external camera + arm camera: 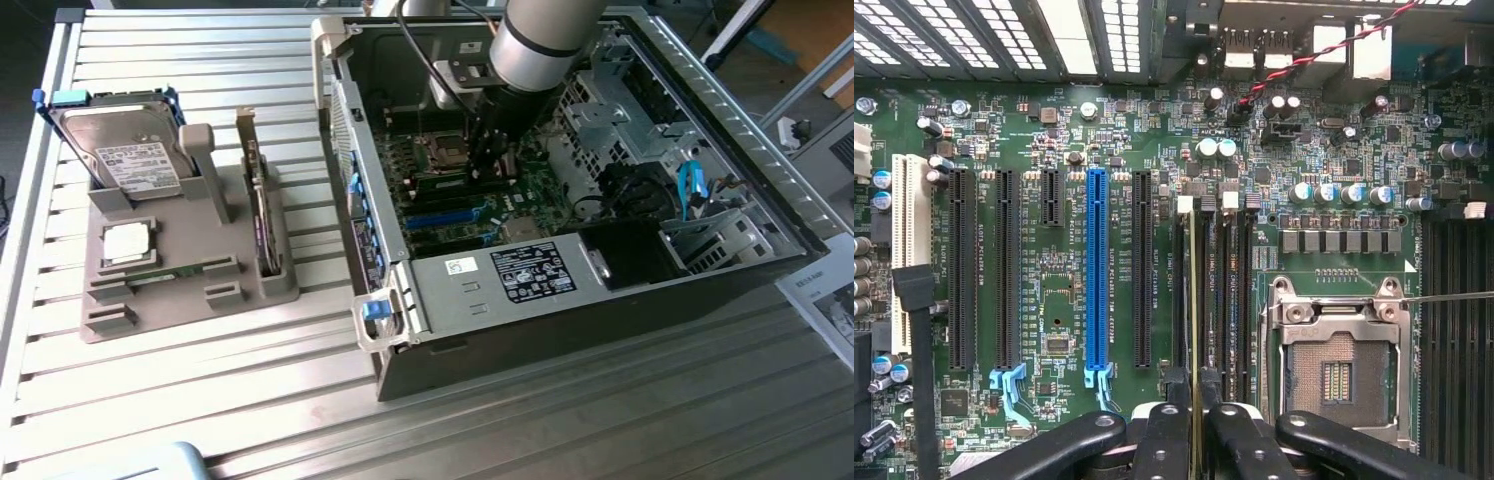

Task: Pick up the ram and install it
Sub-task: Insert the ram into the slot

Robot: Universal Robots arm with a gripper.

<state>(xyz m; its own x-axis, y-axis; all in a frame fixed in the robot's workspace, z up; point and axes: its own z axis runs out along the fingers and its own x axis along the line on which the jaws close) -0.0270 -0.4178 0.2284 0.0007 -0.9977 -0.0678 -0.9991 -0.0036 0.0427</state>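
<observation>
The ram (pixel 1194 300) shows edge-on as a thin greenish line between my two dark fingers (pixel 1162 445). My gripper (pixel 1195 440) is shut on it. The stick runs along one of the black memory slots (pixel 1180 290) beside the open CPU socket (pixel 1334 375); whether it is seated in the slot I cannot tell. In the exterior view my gripper (pixel 489 165) reaches down inside the open computer case (pixel 400 300), over the green motherboard (pixel 461 215), with the stick showing as a green strip to the lower left of my fingers.
A grey holder (pixel 200 285) at the exterior view's left carries a hard drive (pixel 127 150), a square silver chip (pixel 127 243), an upright expansion card (pixel 260 200) and a thin green strip (pixel 174 272). A blue slot (pixel 1096 270), black slots and capacitors (pixel 1339 193) surround the memory slots.
</observation>
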